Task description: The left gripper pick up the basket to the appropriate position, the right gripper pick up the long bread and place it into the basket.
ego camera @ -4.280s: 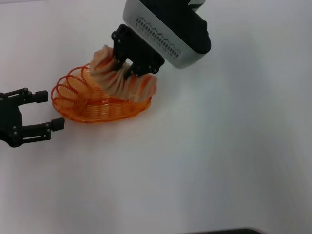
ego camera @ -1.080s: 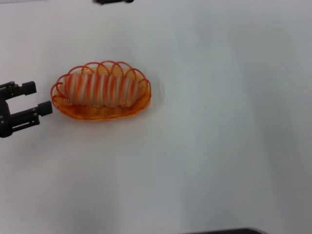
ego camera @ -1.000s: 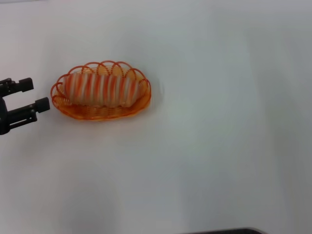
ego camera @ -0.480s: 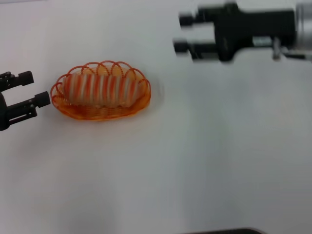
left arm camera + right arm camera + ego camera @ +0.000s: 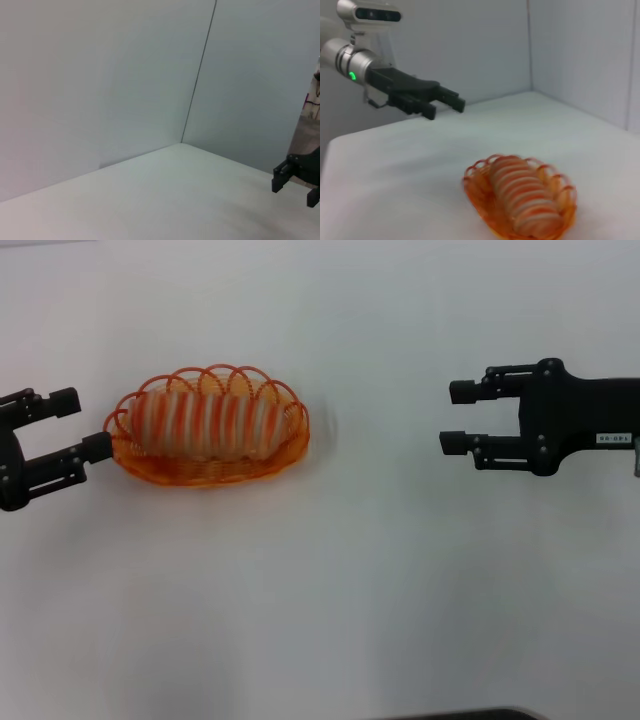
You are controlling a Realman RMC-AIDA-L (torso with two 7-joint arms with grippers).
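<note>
The orange wire basket point(image 5: 212, 476) rests on the white table, left of centre in the head view. The long bread point(image 5: 205, 423) lies flat inside it, along its length. My left gripper point(image 5: 82, 424) is open at the basket's left end; one fingertip is right at the rim, and I cannot tell if it touches. My right gripper point(image 5: 456, 418) hovers open and empty far to the right, pointing at the basket. The right wrist view shows the basket point(image 5: 476, 194), the bread point(image 5: 522, 197) and the left gripper point(image 5: 446, 109) beyond. The left wrist view catches only the right gripper point(image 5: 295, 190).
The white table point(image 5: 330, 580) is bordered by pale walls point(image 5: 100, 75) at the back and side. A dark edge point(image 5: 450, 714) shows at the table's near side.
The right gripper let go of the bread, which now lies in the basket, then withdrew and is still moving on the right. The left gripper edged slightly toward the basket.
</note>
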